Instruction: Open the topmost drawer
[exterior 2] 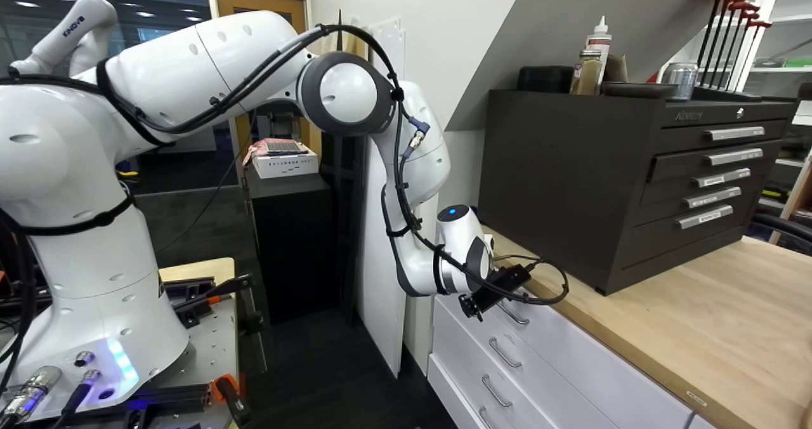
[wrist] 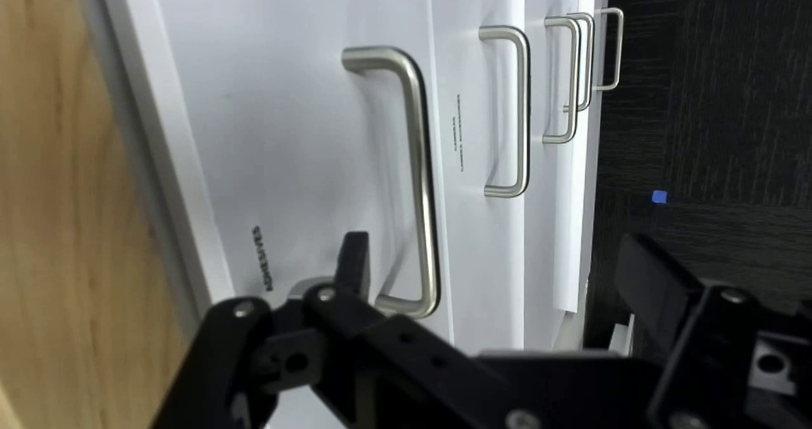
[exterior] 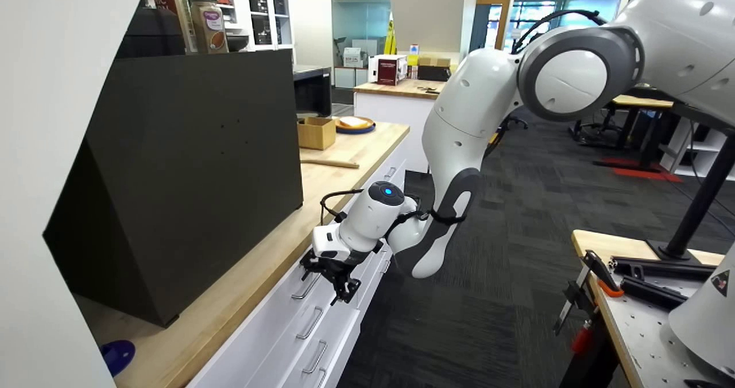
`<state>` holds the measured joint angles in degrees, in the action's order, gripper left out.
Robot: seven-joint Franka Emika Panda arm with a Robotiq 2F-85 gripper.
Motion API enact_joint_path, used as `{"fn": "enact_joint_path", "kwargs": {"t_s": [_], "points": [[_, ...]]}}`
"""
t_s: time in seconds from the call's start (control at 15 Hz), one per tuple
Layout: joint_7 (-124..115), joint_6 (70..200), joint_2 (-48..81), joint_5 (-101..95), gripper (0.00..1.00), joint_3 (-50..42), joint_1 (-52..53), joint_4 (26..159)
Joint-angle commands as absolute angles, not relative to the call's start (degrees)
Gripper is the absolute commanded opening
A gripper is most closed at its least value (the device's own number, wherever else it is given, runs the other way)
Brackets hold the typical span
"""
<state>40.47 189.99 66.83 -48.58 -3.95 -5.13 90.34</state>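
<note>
My hand point(wrist: 498, 264) is spread wide with only air in its grasp, just beside the topmost drawer point(wrist: 273, 156), which lies right under the long edge of the bench point(wrist: 70, 226). In the wrist view one of my fingers point(wrist: 353, 261) stands over the white front, near an end of the handle point(wrist: 421, 175), whether touching I cannot tell; the opposite one hangs over dark carpet point(wrist: 729, 99). In both exterior views the bench edge passes close to my wrist point(exterior: 359, 221); open room spreads on the other side, over the carpet and under my arm point(exterior: 459, 130). The handle is a round, satin metal bar bent square at its ends, standing proud of a smooth, flat front; similar bars mark the lower drawers point(wrist: 469, 257). The bench top is pale, grained wood, and a matte black chest point(exterior 2: 564, 188) stands on it, set back from the edge. Only the wrist view makes the word ADHESIVES point(wrist: 261, 257) on the topmost drawer legible; the chest's own drawers point(exterior 2: 682, 165), lined with silvery pulls point(exterior 2: 734, 157), show in an exterior view.
</note>
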Motion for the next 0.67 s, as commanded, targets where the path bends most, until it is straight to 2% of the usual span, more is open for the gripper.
{"fn": "enact_joint_path", "kwargs": {"t_s": [0.0,0.27,0.6], "points": [[44.23,185.78,67.27,-50.33,1.0,1.62,-10.2,88.29],[48.01,182.58,67.48,-49.65,1.0,5.53,-13.6,88.31],[49.25,183.49,66.83,-49.91,1.0,4.83,-13.26,90.13]]}}
